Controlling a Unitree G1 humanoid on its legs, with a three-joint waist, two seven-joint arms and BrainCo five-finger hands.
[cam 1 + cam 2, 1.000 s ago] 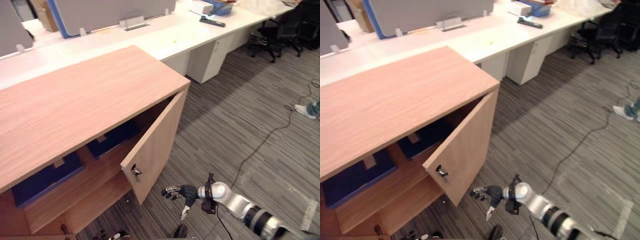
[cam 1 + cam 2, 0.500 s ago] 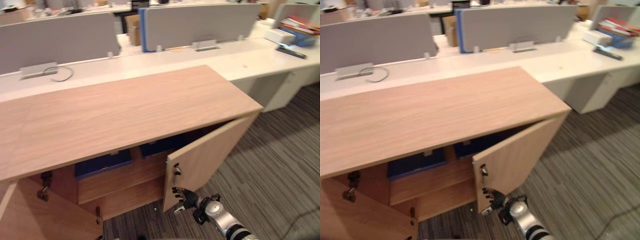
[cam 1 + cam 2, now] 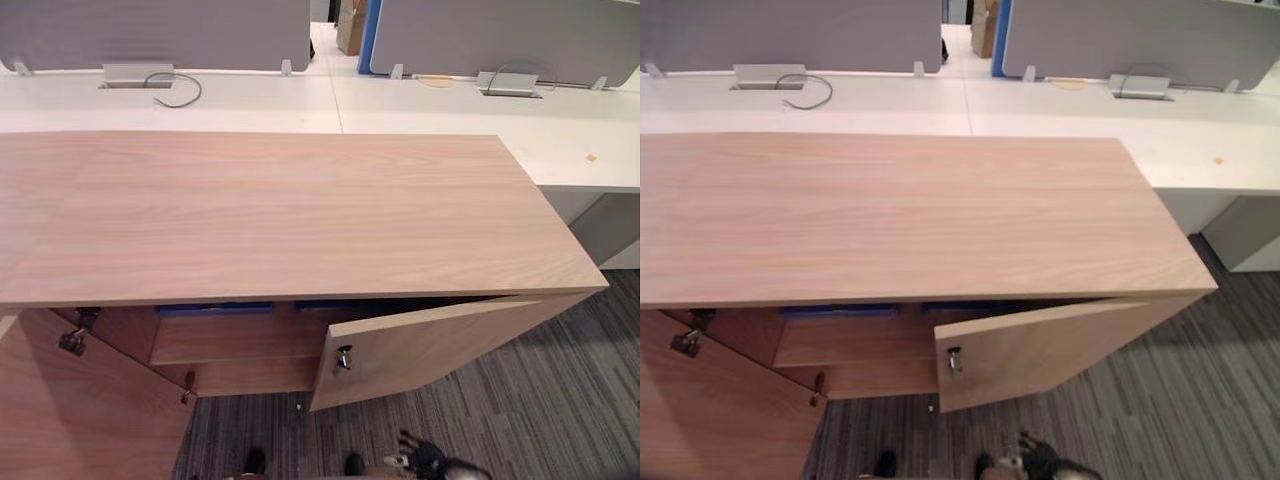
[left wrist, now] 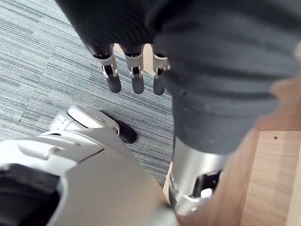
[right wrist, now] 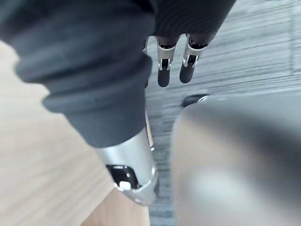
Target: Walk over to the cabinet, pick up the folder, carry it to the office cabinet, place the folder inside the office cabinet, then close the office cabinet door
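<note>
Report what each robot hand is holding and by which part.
Nothing is held. The left robot hand and the right robot hand both hang with straight fingers over the carpet, gripping nothing.

On the office cabinet (image 3: 280,210), the right door (image 3: 450,340) stands half-shut across the right of the opening, a key (image 3: 343,357) jutting from its lock; the left door (image 3: 80,400) is swung wide outward; the gap between them gives onto the wooden shelf (image 3: 240,335); blue folders (image 3: 215,308) fill the slot above it; the striped carpet (image 3: 560,400) before the right door lies bare.
</note>
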